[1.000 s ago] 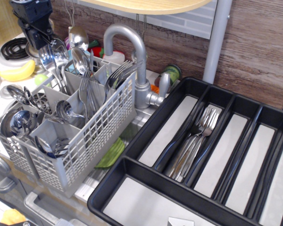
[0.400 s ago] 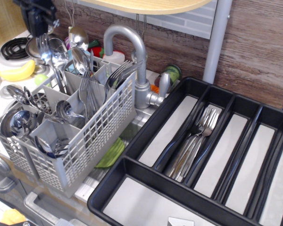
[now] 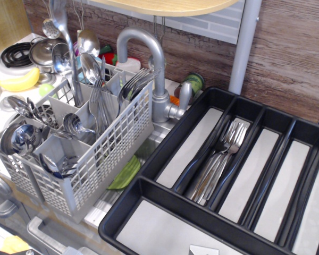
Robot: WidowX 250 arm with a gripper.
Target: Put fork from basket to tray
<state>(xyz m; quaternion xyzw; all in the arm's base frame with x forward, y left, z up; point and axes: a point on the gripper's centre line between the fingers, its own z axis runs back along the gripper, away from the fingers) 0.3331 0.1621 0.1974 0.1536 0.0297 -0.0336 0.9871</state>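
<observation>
With the gripper out of view and its state undeterminable, one shiny steel fork (image 3: 64, 32) stands raised above the light grey lattice basket (image 3: 95, 159), lower end still inside, transfer to the black divided tray (image 3: 149, 180) remaining.

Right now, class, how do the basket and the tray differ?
The basket is light grey with lattice-holed walls; the tray is black with solid walls. The basket holds cutlery upright in square compartments; the tray lays forks flat in long ones. The tray is bigger. Both hold cutlery.
</observation>
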